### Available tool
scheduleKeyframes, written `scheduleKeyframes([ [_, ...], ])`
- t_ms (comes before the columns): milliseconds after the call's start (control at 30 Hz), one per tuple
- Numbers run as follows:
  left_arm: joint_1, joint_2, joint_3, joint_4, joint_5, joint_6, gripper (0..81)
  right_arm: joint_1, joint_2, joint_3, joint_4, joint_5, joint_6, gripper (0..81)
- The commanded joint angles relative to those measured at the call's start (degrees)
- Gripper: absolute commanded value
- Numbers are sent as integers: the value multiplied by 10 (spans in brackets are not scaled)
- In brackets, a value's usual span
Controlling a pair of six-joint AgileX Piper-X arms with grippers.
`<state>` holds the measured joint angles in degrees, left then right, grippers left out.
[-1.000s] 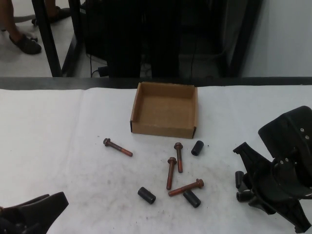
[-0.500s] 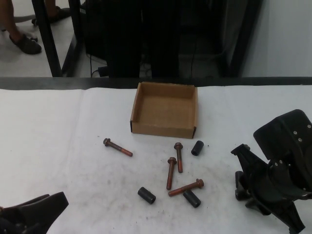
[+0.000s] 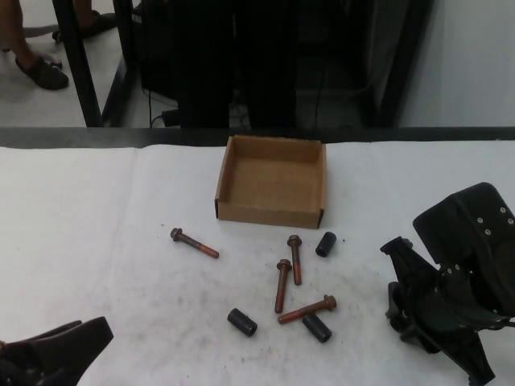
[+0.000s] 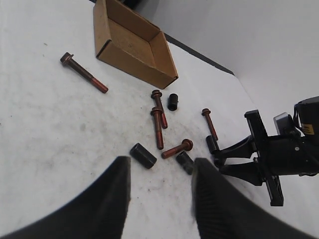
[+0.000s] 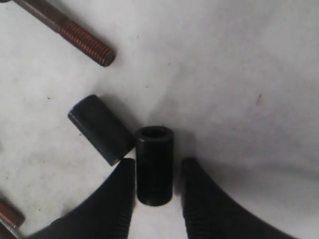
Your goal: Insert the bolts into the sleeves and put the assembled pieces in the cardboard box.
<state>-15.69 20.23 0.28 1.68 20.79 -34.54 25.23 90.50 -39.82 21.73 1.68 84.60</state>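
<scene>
A black sleeve (image 5: 154,164) lies on the white bench between the fingers of my right gripper (image 5: 157,172), which is open, with the fingers close on either side of it. A second sleeve (image 5: 101,128) lies right beside it, and a bolt's threaded end (image 5: 84,42) is just beyond. Three copper-coloured bolts (image 3: 294,259) (image 3: 282,285) (image 3: 307,309) and three black sleeves (image 3: 326,244) (image 3: 241,322) (image 3: 316,327) lie scattered mid-bench, with one more bolt (image 3: 194,243) off to the left. The cardboard box (image 3: 271,181) stands behind them. My left gripper (image 4: 159,196) hangs open at the near left.
The right arm (image 3: 455,289) stands over the right side of the bench. The bench's far edge (image 3: 96,135) runs behind the box, with black frame legs beyond it.
The right arm has shifted slightly left and lower over the sleeves at the right, covering them more in the high view. The left arm and the loose parts have not moved.
</scene>
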Motion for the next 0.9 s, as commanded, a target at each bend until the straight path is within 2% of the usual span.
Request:
scheduleKeyframes([
  [0, -2, 0, -7, -7, 3, -2, 384, -2, 25, 3, 12, -20, 19, 312],
  [100, -2, 0, -7, -7, 3, -2, 384, -2, 30, 3, 12, -27, 20, 303],
  [133, -2, 0, -7, -7, 3, -2, 384, -2, 30, 3, 12, -27, 20, 276],
  [267, -2, 0, -7, -7, 3, 0, 384, -2, 26, 3, 5, -32, -1, 26],
  [300, -2, 0, -7, -7, 3, 3, 384, -2, 23, 3, 2, -35, -15, 2],
  [433, -2, 0, -7, -9, 3, 19, 384, -2, -4, 3, -1, -40, -60, 3],
  [533, -2, 0, -13, -10, 2, 38, 384, -2, -42, 3, 2, -42, -128, 3],
  [700, -3, 0, -52, -9, -1, 55, 361, -2, -131, 3, 34, -55, -229, 3],
  [867, -3, 5, -110, 42, -18, 69, 358, -2, -235, 3, 65, -78, -297, 3],
])
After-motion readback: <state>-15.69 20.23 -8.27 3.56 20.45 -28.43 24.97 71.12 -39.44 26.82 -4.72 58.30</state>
